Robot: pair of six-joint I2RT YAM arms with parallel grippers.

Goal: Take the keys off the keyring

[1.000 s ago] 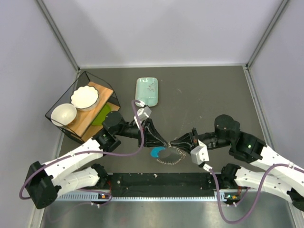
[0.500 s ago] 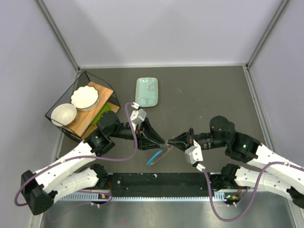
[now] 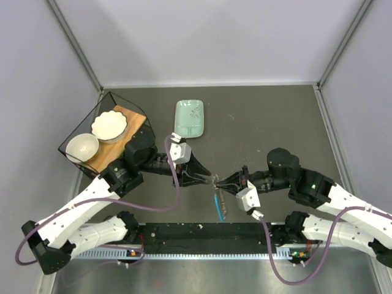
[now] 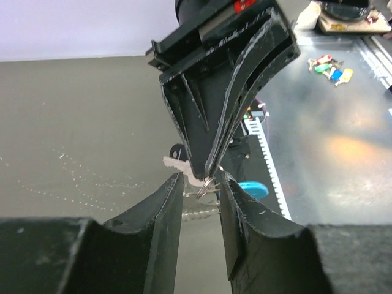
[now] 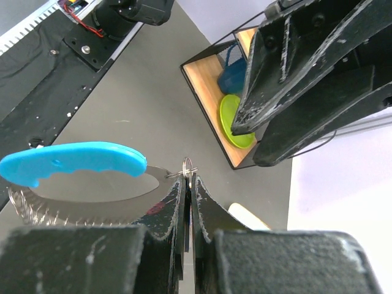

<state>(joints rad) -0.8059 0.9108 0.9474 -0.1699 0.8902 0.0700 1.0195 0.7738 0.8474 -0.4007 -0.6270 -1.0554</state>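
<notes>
**A:** Any lettering or brands?

**B:** We read none. The marks on the pale green dish (image 3: 189, 118) are too small to make out.

**A:** The count, then.

**B:** We list two arms and two pincers. There is one keyring (image 5: 188, 165), held up over the bench (image 3: 263, 122) between the two pincer tips, on the side near the arms' bases. One blue tag (image 5: 73, 162) hangs from it. Of the keys (image 4: 176, 164), one silvery blade shows beside the ring; we cannot count more. At the left is one wire basket (image 3: 86, 119) with two white bowls (image 3: 109, 125) on a wooden board (image 3: 111, 156).

**A:** And the pincers?

**B:** The right pincer (image 5: 188, 179) has its fingers pressed together on the keyring. The left pincer (image 4: 201, 184) has its fingers a small gap apart, gripping nothing we can see, with the ring just past their tips.
</notes>
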